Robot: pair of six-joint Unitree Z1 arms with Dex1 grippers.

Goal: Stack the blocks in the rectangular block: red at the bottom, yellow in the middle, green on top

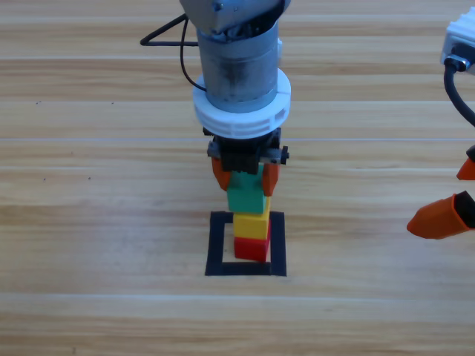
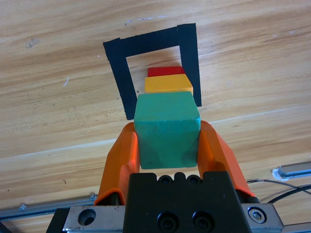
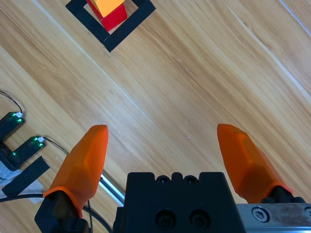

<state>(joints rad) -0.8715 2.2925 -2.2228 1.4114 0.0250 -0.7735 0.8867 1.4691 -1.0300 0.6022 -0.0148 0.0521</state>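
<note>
The red cube sat on the wooden table inside the square outline of black tape, toward its right side; the yellow cube rested squarely on top of it; the teal-green cube stood above the yellow one, at the top of the column, though whether its underside touched the yellow face could not be determined. In the left wrist view the green cube filled the space between the two orange jaws, with the yellow cube and then the red cube visible beyond it, inside the tape outline.

The left gripper was positioned directly over the stack, its jaws closed against opposite sides of the green cube; the grey arm descended from the top edge above it.

The right gripper was held well apart at the right edge, its jaws spread wide with nothing between them; its wrist view showed the stack at the far upper corner, and a black cable and small black units with green lights at the left.
</note>
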